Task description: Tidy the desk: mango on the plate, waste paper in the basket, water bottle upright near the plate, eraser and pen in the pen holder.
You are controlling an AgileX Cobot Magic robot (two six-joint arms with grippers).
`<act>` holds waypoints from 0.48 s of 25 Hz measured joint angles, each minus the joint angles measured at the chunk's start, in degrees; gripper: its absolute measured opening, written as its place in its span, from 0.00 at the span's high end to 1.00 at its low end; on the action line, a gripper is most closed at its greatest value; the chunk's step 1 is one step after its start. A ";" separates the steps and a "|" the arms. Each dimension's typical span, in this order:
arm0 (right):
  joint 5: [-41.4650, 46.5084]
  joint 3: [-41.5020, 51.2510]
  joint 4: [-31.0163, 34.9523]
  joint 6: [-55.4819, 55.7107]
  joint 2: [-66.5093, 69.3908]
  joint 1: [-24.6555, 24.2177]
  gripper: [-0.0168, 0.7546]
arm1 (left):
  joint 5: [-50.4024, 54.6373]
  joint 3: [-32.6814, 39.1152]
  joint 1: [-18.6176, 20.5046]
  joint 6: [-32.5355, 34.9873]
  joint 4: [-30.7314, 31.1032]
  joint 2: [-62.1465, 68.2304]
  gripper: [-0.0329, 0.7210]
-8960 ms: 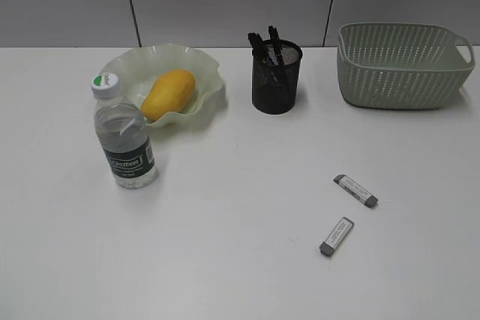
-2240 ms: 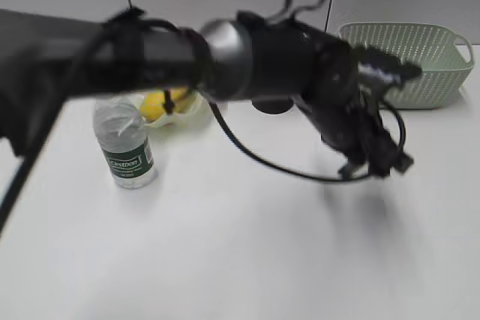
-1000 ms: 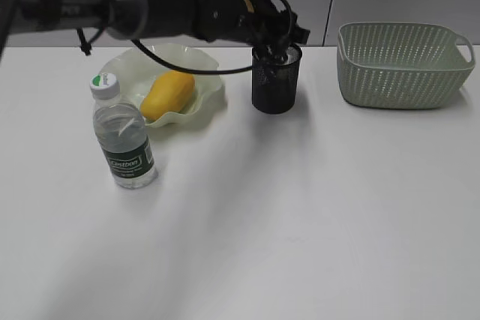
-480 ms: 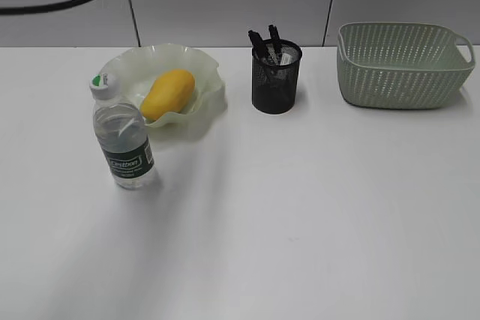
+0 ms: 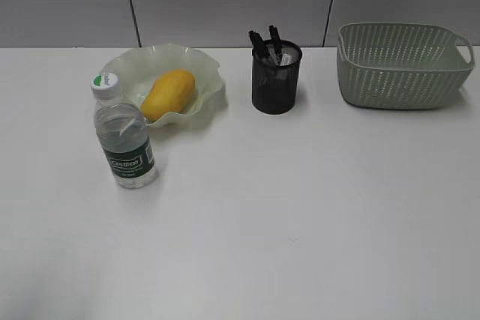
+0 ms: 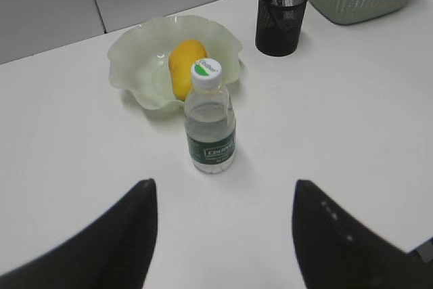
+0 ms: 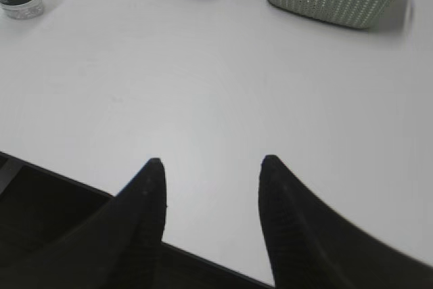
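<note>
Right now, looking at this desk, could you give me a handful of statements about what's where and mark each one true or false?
1. The mango lies on the plate. True.
2. The water bottle lies on its side. False: it stands upright, in front of the plate.
3. Pens stick out of the pen holder. True.
4. The basket stands left of the plate. False: it stands far to the right.
5. The left gripper holds the bottle. False: its jaws stand open and apart from it.
</note>
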 joint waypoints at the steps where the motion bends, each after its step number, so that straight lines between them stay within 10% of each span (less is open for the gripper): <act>1: 0.00 0.00 0.00 0.00 0.00 0.00 0.50 | 2.48 0.38 0.00 0.00 -0.06 -4.15 0.32; 12: -0.05 0.00 0.00 0.06 0.00 0.00 0.50 | 12.95 6.79 0.00 -0.65 -0.24 -24.69 0.32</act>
